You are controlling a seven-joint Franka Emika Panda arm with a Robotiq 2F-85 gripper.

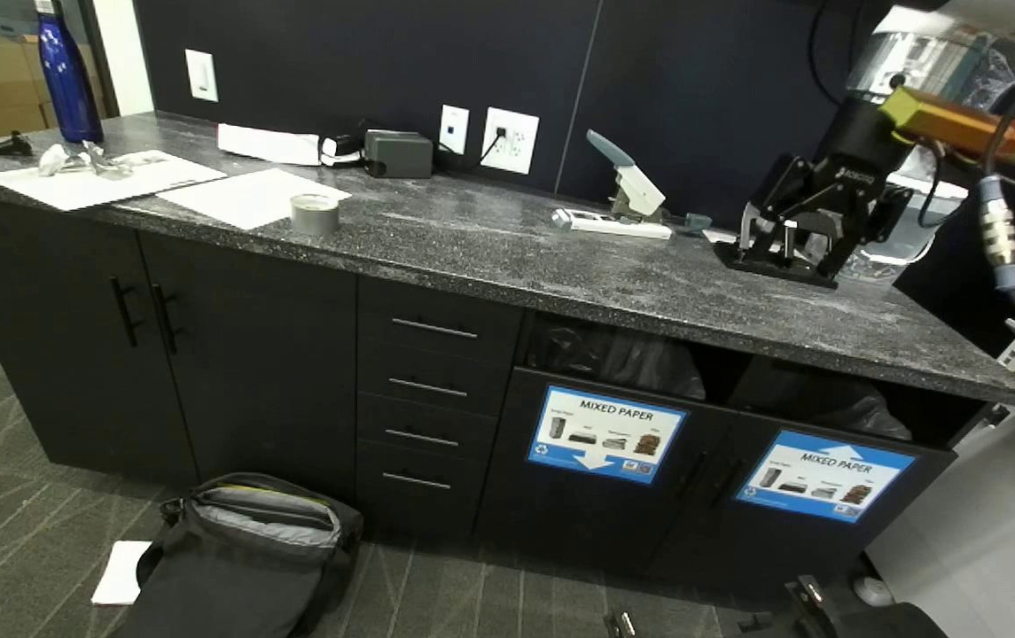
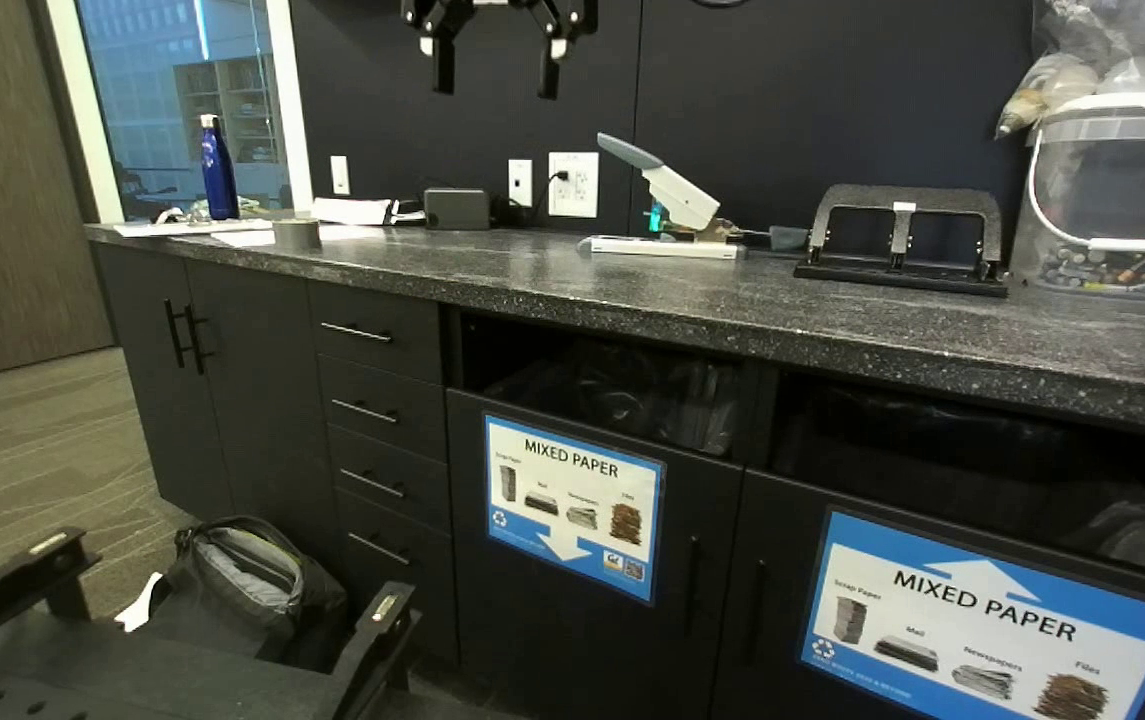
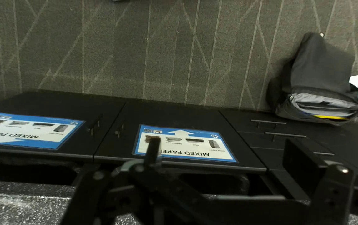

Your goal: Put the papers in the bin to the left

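1. Papers [image 1: 53,160]: crumpled white wads on sheet [image 1: 73,190].
2. Counter [image 1: 489,239]: speckled grey.
3. Bin [image 1: 582,505]: flat black front.
4. Gripper [image 2: 496,85]: black, angular, jaws stand apart.
5. Papers lie well apart from gripper, near bottle [image 1: 68,80].

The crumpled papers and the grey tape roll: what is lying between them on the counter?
In an exterior view, flat white sheets lie between the crumpled papers and the grey tape roll.

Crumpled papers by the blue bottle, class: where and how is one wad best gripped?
Probably pinch a wad across its raised folds, coming from above: it rises off the flat sheet, and the blue bottle stands close on one side.
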